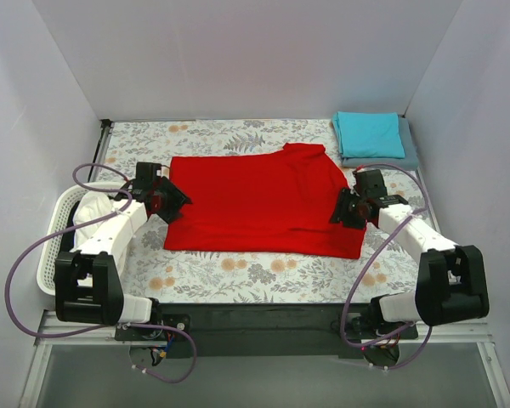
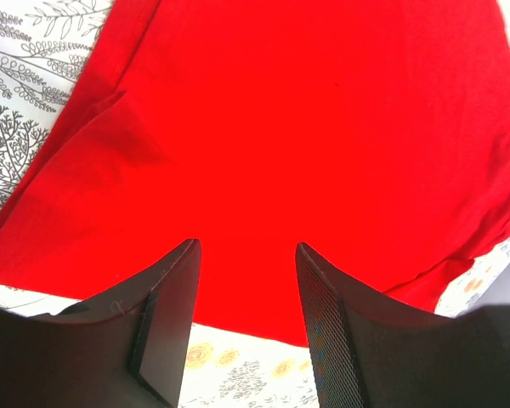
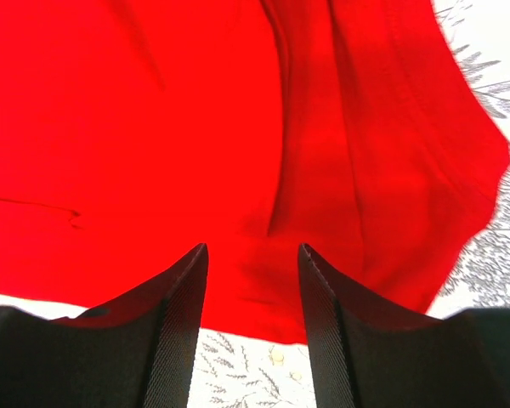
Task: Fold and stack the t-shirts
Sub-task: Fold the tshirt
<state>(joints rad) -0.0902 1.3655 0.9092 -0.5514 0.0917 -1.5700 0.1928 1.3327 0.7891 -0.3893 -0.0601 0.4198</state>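
The bright red t-shirt (image 1: 259, 204) lies spread on the floral table, partly folded into a rough rectangle. It fills the left wrist view (image 2: 323, 144) and the right wrist view (image 3: 195, 127). My left gripper (image 1: 161, 202) is open at the shirt's left edge, with its jaws over the cloth (image 2: 246, 255). My right gripper (image 1: 347, 208) is open at the shirt's right edge, with its jaws over the cloth (image 3: 253, 255). Neither holds anything. The teal t-shirt (image 1: 370, 133) lies folded on top of the folded grey-blue t-shirt (image 1: 408, 153) at the back right.
A white lattice basket (image 1: 55, 229) stands at the table's left edge, with white cloth in it, partly behind the left arm. The floral tablecloth (image 1: 238, 276) shows in front of the red shirt. White walls close in the back and sides.
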